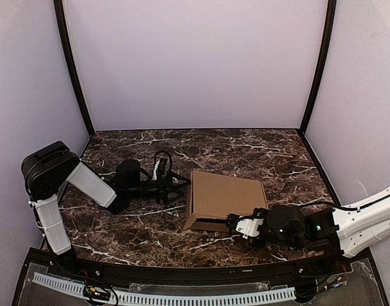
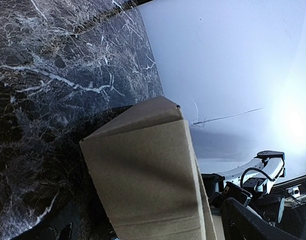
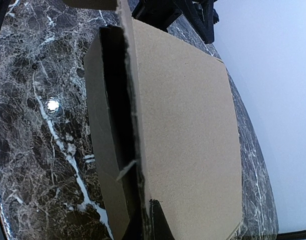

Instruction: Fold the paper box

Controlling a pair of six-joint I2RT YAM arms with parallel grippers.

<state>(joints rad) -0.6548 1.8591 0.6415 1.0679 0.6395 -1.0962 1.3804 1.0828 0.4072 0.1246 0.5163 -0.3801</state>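
Overhead high, near side; wrist views close; all share paper box [image 1: 228, 194]

The paper box [image 2: 142, 175]: lower part cut off by the frame edge in the left wrist view. Far end is cut off in the right wrist view, and the interior is in shadow. Of the right gripper [image 3: 154, 220], only a dark tip shows at the box's lid edge; contact undeterminable.

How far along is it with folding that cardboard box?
Mostly done: the plain brown cardboard box is already a shallow box shape on the dark marble table, lid laid over. In hand: the right end effector, shut, sits at the near front edge, where a dark gap shows under the lid. The left end effector stands open beside the box. Left: probably closing that gap.
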